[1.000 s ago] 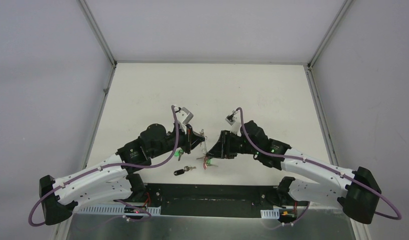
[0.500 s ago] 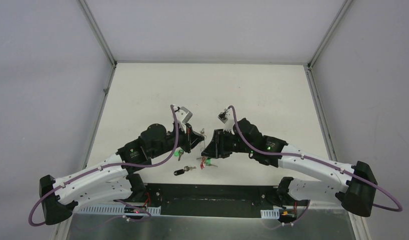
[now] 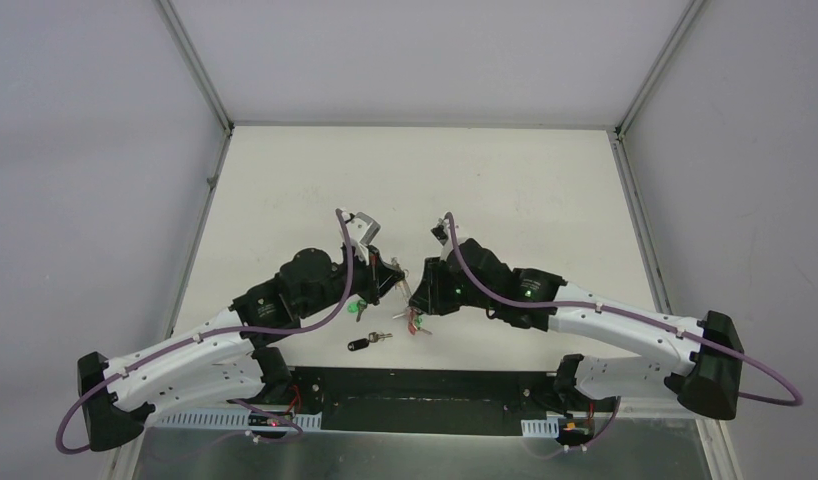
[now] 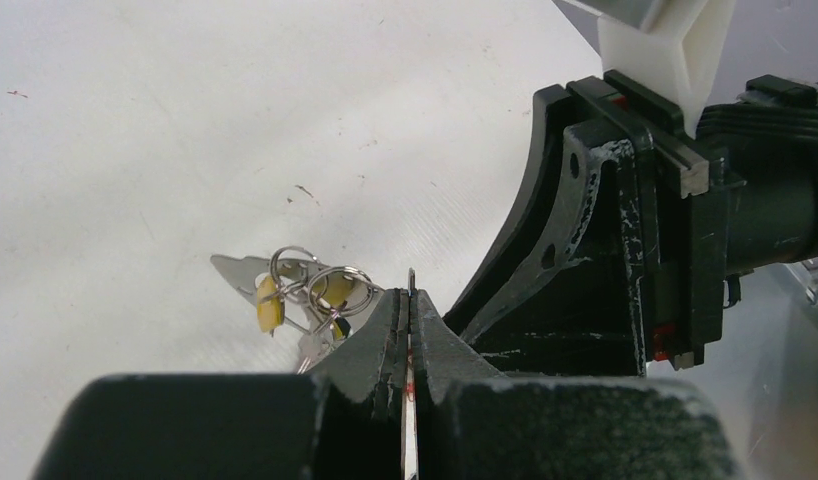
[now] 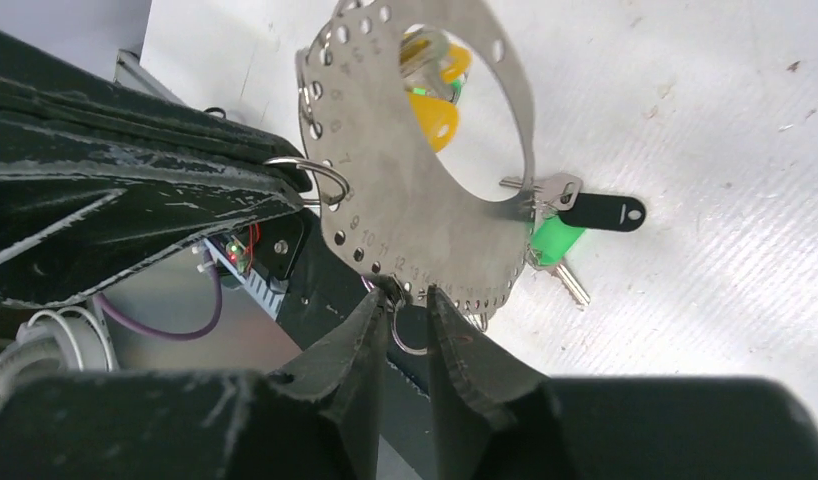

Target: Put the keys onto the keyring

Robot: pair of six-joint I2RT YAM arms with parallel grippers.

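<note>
The keyring (image 5: 385, 215) is a flat grey metal ring with numbered holes, held upright between the two arms. My left gripper (image 4: 410, 300) is shut on a small split ring through its edge (image 4: 410, 278). Yellow-capped keys (image 4: 305, 295) hang from the keyring. My right gripper (image 5: 405, 300) is at the ring's lower rim, its fingers narrowly apart around a small split ring (image 5: 410, 335) hanging there. The green-capped key (image 5: 555, 240) shows beside the ring's edge. The black-capped key (image 5: 605, 212) lies on the table; it also shows in the top view (image 3: 360, 344).
The black base plate (image 3: 425, 385) runs along the table's near edge, just below the grippers. The white table (image 3: 415, 180) stretches behind them to the enclosure walls. Red- and green-capped keys (image 3: 417, 322) dangle under the ring.
The right arm has turned slightly at the keyring, and its jaws have narrowed around the small split ring. The left gripper has stayed shut on the split ring at the keyring's edge, shifting slightly.
</note>
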